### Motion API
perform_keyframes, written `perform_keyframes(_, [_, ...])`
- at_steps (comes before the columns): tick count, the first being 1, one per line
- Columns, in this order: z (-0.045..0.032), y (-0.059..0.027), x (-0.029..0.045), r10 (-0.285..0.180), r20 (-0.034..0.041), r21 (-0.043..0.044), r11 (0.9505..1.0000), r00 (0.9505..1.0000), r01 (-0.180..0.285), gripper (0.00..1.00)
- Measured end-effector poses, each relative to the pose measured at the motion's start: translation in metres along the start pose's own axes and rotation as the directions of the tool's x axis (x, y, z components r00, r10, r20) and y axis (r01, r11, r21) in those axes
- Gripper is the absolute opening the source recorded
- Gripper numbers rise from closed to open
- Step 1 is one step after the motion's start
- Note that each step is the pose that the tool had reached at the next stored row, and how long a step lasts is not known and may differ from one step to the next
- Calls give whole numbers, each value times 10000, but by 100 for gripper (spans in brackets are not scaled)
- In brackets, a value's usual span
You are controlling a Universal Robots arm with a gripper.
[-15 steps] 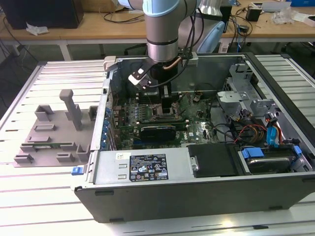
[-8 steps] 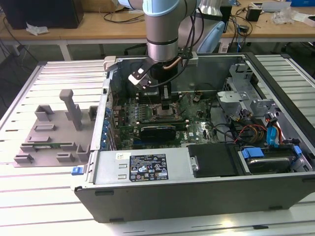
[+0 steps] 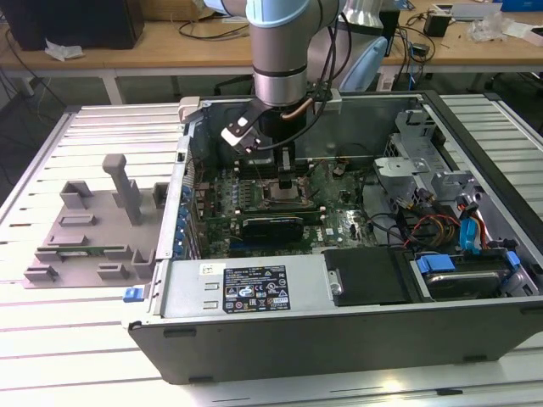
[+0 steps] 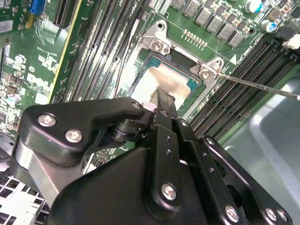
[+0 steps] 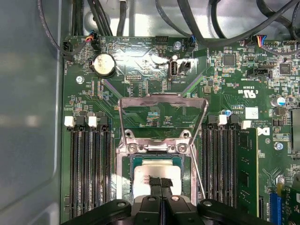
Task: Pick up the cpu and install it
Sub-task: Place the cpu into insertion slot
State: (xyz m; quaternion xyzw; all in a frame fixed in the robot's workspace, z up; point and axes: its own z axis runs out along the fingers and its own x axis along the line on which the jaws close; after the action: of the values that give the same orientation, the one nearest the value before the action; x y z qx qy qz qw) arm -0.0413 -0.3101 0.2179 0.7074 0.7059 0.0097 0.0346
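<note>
Fingers (image 5: 153, 183) of the gripper (image 5: 161, 183) are seen pressed together, tips on the cpu (image 5: 144, 176), which is seated in the socket (image 3: 284, 195) at the centre of the exterior view, frame (image 5: 161, 101) raised.

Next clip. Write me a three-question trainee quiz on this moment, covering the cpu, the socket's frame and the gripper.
1. True or false: the cpu lies in the motherboard socket, directly beneath the gripper.
2. The socket's metal retention frame is: A) clamped flat over the cpu; B) swung up and open; C) taken off the board.
3. Fill in: in the first wrist view the gripper's jaws stand ____, tips together on the cpu's silver top.

Key: 1 true; 2 B; 3 shut.
</note>
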Motion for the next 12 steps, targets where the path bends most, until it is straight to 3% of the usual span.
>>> perform_keyframes(9, [-282,18,-10,0,10,-2,10000,10000,0,11])
perform_keyframes(12, [-302,19,-10,-1,14,-2,10000,10000,1,11])
